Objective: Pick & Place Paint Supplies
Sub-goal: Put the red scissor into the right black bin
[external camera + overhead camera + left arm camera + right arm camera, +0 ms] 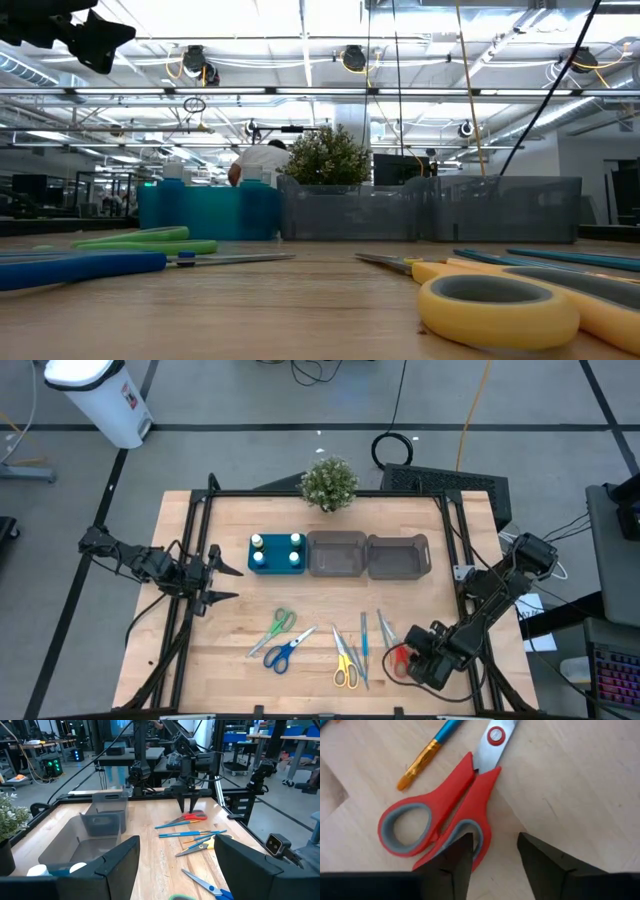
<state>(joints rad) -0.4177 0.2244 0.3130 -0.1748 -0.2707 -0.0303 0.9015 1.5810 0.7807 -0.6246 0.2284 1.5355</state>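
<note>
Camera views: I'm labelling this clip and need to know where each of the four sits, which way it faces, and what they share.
High view: above the table, looking straight down; both arms show, left gripper at the table's left edge, right gripper at the red scissors.
Low view: at tabletop height, looking across; yellow scissors nearest, left gripper at top left.
Left wrist view: looks across the table past its own fingers at the right arm.
Right wrist view: looks down past its own fingers.
Shared: both wrist views and the high view show the red scissors.

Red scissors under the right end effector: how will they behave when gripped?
The red scissors lie flat and look rigid, so probably no flopping. Their smooth handles may slip or pivot between the right end effector fingers. The blades could swing open when lifted.
</note>
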